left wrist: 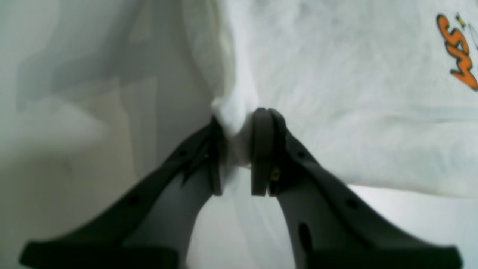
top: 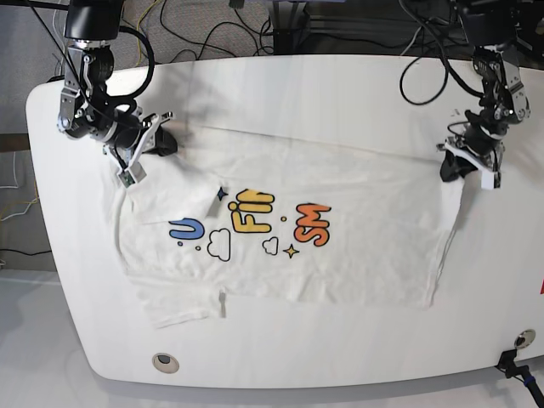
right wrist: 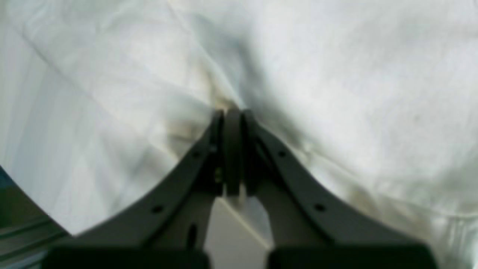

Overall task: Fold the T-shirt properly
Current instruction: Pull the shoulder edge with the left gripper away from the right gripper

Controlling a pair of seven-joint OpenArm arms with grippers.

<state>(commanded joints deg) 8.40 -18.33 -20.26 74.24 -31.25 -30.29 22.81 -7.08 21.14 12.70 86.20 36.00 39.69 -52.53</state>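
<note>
The white T-shirt [top: 357, 255] lies spread on the table with its coloured print [top: 251, 217] facing up, one sleeve at the near left. My left gripper [top: 449, 167] is at the shirt's right edge, shut on a bunch of white cloth. In the left wrist view the left gripper [left wrist: 239, 123] pinches that cloth, and the orange letters [left wrist: 459, 52] show on the T-shirt [left wrist: 373, 93] at the upper right. My right gripper [top: 161, 141] is at the shirt's upper left corner. In the right wrist view the right gripper [right wrist: 233, 112] is shut tight on a fold of the T-shirt [right wrist: 336, 74].
The white table [top: 280, 85] has rounded corners and edges close to both arms. Two round holes [top: 166, 363] [top: 524, 338] sit near its front edge. Black cables [top: 255, 25] hang behind the far edge.
</note>
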